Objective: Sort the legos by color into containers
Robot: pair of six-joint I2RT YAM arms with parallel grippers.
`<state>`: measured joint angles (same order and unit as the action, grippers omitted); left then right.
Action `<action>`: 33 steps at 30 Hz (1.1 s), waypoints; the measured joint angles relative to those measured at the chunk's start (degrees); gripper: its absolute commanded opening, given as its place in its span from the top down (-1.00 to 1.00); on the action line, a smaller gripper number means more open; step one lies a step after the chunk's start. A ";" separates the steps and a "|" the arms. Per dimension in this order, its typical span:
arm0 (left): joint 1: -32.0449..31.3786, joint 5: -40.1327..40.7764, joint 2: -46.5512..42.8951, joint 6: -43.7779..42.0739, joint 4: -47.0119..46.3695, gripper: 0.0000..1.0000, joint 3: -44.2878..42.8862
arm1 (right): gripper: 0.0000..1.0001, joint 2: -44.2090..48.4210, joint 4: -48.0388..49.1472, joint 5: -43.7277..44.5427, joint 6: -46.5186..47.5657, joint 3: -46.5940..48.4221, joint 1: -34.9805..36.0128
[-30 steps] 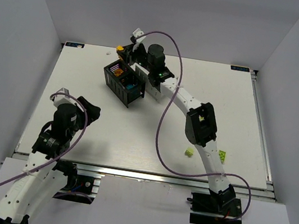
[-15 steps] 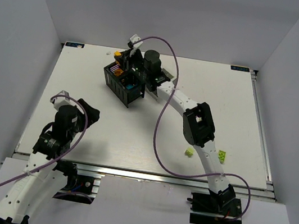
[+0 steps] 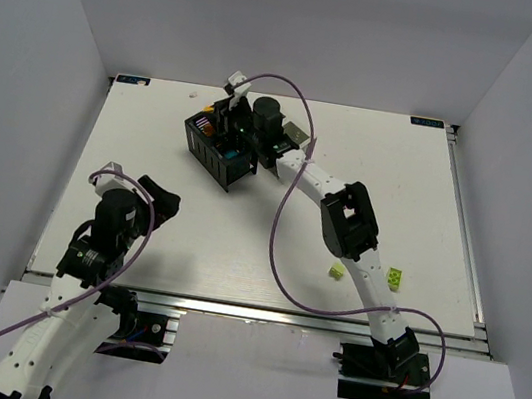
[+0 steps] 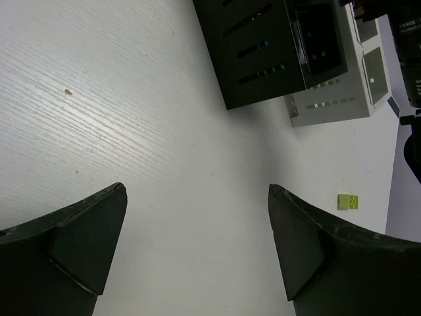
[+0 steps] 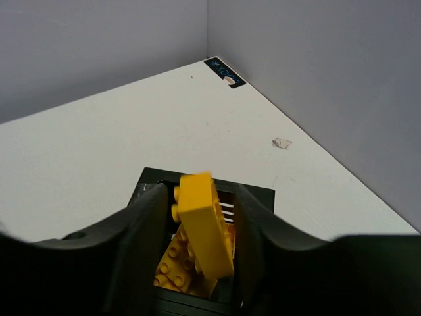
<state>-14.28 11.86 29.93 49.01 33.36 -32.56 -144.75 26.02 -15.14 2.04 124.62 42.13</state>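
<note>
right gripper point(image 5: 200, 197) is over the black slatted rectangular box point(image 3: 214, 158), which sits far-left of centre on the white table point(image 3: 152, 151). right wrist cam: a small yellow studded plastic brick point(image 5: 205, 227) sits between the two fingers point(image 5: 141, 243), tilted, with its studs facing left. Its lower end hangs over the box compartment that holds a pile of yellow bricks point(image 5: 172, 275). In the top view that is the compartment at the box's far-left end. Jaws are parted roughly brick-width. There look to be thin gaps on both sides and the brick's top edge is blurred, so can't tell if it's pinched or loose. left gripper point(image 4: 197, 197) is raised over the near-left of the table, well apart from the boxes, jaws spread wide with nothing between them, only bare tabletop. left wrist cam: the black box is at the top of frame and the white slatted box point(image 4: 332, 99) is just beside it. Can't tell whether they touch. In the top view the white box is mostly hidden behind the right arm. Two loose lime green bricks point(image 3: 336, 270) point(image 3: 396, 278) lie near the table's near edge, one on each side of the right arm's lower link and near it. One of them shows in the left wrist cam point(image 4: 348, 201). A purple cable point(image 3: 289, 213) loops over the right arm.
</note>
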 measured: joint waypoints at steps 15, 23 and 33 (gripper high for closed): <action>-0.11 -14.51 5.20 0.50 -14.60 0.58 1.46 | -0.64 12.26 -7.93 -6.99 8.87 -11.21 -1.42; -9.62 -19.17 18.95 0.81 -23.41 -0.30 -0.13 | 0.47 38.95 -27.87 -20.72 10.12 -17.57 -16.26; -31.28 -14.38 51.58 -2.10 -21.03 -0.70 -21.97 | -0.75 53.33 -63.12 -22.97 24.79 -40.02 -42.14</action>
<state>-45.56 -2.52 81.52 46.92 12.34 -54.52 -91.42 -37.10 -38.11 26.83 84.60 -0.01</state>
